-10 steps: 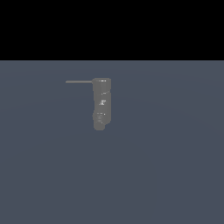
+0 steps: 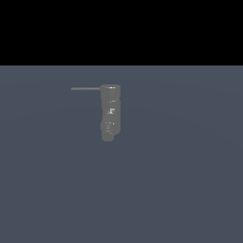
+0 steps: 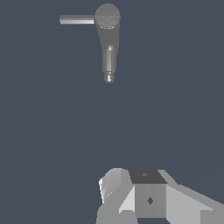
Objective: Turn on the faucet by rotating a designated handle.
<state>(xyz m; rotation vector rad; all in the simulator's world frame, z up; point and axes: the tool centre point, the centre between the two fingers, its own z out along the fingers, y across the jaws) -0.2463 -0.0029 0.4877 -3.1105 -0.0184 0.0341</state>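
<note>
One faucet (image 2: 110,113) stands alone on the grey floor, its handle (image 2: 86,88) projecting toward the exterior view's left. Our gripper (image 3: 146,199) sits well apart; we cannot tell its jaw state. We should push near the rod's tip

A bare simulated test scene, not a lived-in room: a flat, featureless slate-blue ground (image 2: 180,190) meets a pure black backdrop (image 2: 121,28) at a straight horizon, with a lone grey faucet (image 2: 110,113) rendered in smooth, computer-drawn shading and glossy highlights.
</note>
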